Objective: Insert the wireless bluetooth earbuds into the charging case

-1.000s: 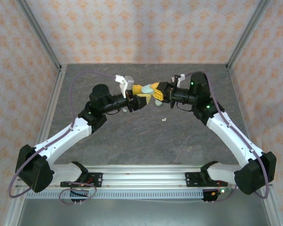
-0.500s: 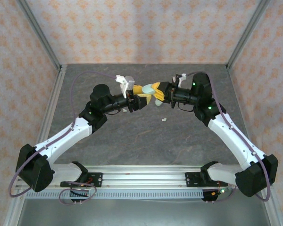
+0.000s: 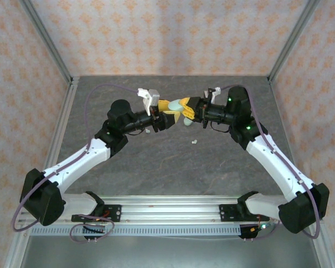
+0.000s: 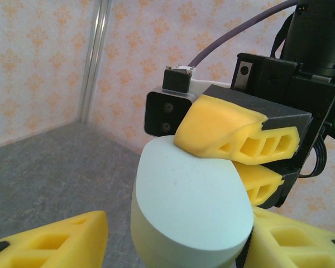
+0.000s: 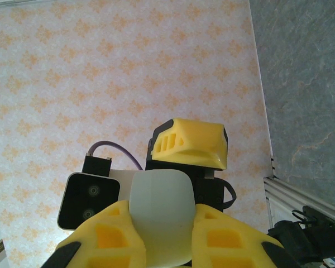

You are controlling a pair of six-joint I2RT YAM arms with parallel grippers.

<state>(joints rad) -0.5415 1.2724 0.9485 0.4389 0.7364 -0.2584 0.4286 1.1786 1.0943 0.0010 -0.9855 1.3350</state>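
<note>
From above, the two arms meet over the back middle of the grey stone-patterned surface [image 3: 156, 162]. The left pincer [image 3: 170, 111] and right pincer [image 3: 185, 110] come nose to nose around a pale mint oval plastic charging case [image 3: 175, 106], which is held up off the surface between them. A tiny whitish-mint plastic earbud [image 3: 194, 142] lies loose on the surface just in front of the right pincer, apart from the case. A second pale speck [image 3: 147, 130] beside the left wrist is probably another earbud, though it is too small to be sure. In the left wrist view, the left pincer [image 4: 178, 237] is open around the case [image 4: 190, 201], a yellow finger [image 4: 56, 240] on each side and the flat mint top facing the camera. The right pincer [image 4: 223, 162] is clenched on the case's far edge, its upper yellow finger lying over the rim and its lower one tucked behind. In the right wrist view, the right pincer [image 5: 162, 229] has the pale case [image 5: 159, 206] pinched between its two yellow fingers. One yellow finger [image 5: 190, 142] of the left pincer sits just beyond the case, against the cream wall with an orange pattern [image 5: 100, 67].
</note>
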